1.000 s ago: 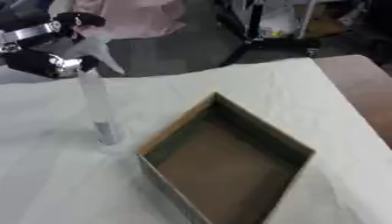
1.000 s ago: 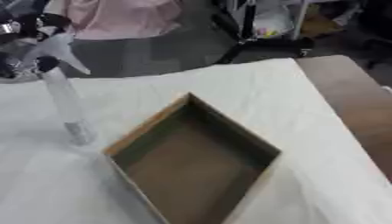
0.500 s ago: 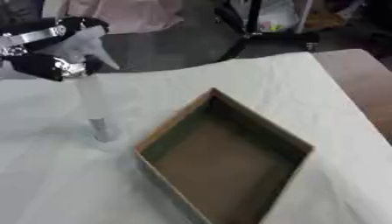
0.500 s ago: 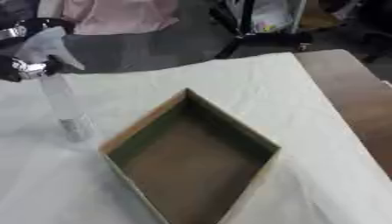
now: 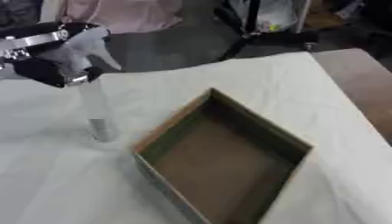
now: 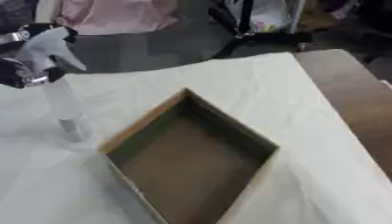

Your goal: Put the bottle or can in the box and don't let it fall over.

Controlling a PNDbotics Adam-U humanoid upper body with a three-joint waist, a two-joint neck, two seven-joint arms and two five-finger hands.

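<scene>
A clear spray bottle (image 5: pixel 93 103) with a white trigger head (image 5: pixel 84 43) stands upright on the white cloth, left of the box. My left hand (image 5: pixel 42 61) comes in from the upper left, its black fingers curled round the bottle's neck just under the trigger head. The open cardboard box (image 5: pixel 222 159) lies turned like a diamond at the centre, with nothing inside. The bottle's base is a short way from the box's left corner. My right hand shows in neither view.
The white cloth (image 5: pixel 253 83) covers the table; bare brown tabletop (image 5: pixel 360 83) shows at the right edge. Beyond the far edge there is dark floor, a pink cloth (image 5: pixel 122 15) and a black stand (image 5: pixel 253 26).
The whole picture has shifted a little, so the camera moved. My left hand stays curled on the bottle's neck; the bottle still stands upright left of the box.
</scene>
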